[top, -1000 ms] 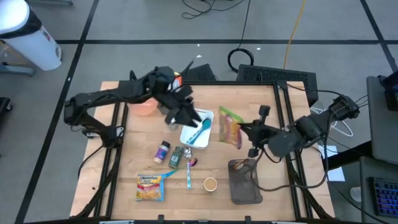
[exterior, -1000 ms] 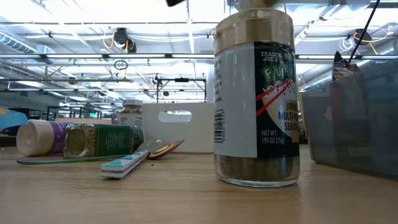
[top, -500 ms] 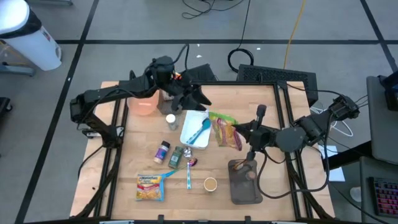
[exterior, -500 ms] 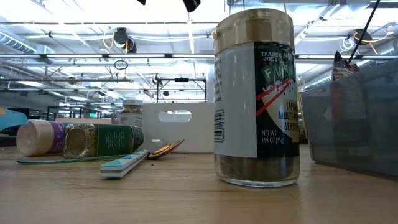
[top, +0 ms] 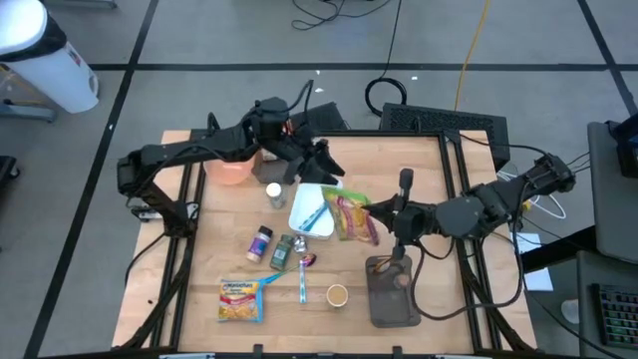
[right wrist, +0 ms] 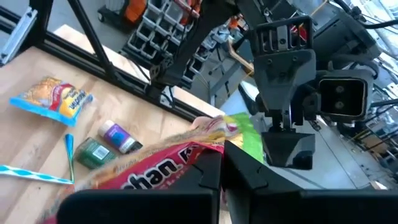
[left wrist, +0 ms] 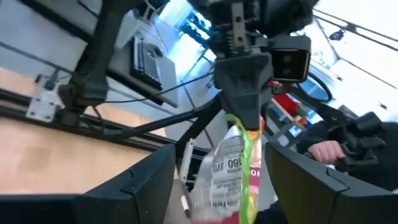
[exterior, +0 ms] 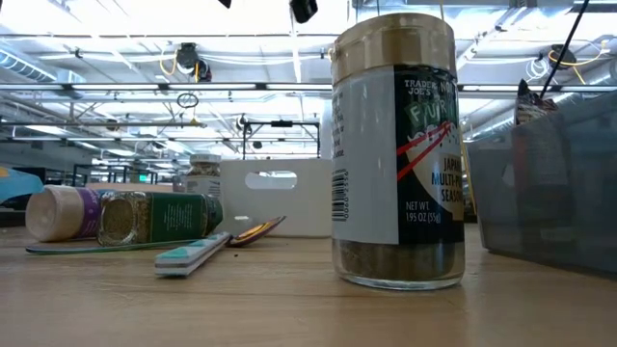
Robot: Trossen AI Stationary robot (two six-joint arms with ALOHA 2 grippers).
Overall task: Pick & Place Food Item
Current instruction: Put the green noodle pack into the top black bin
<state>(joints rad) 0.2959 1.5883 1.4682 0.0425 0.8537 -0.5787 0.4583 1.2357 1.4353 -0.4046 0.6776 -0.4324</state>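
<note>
- Carrying the snack bag (top: pixel 352 215) leftward: right gripper (top: pixel 383 211) clamped on one end of it, jaws fully closed on the packet, the bag now hanging over the right rim of the white tray (top: pixel 299 218) near the middle of the table (top: pixel 439 179); a second ago held farther right, clear of the tray.
- Retreating toward the far edge: left gripper (top: pixel 324 163) now above the tray's far end, jaws standing wide with nothing between them, previously lower and over the tray.
- Facing each other across the bag in both wrist views, the left fingers (left wrist: pixel 134 186) spread on either side of the packet (left wrist: pixel 231 171).
- Judged meaning: transfer in progress, either a drop into the tray or a hand-over to the open left gripper; release not yet made, so placement not done.
- Lying in the tray: a blue spoon (top: pixel 311 214).
- Readable on the bag, left wrist view: "180" beside smaller print; right wrist view (right wrist: pixel 155 168): large white letters ending "han" on red, brand not fully legible.
- Readable on the seasoning jar (exterior: pixel 397 149), low view: "TRADER JOE'S", "JAPAN", "MULTI-P", "SEASO", "NET WT. 1.95 OZ (55g)".
- Unreadable: noodle packet (top: pixel 240 299) near the front left corner.
</note>
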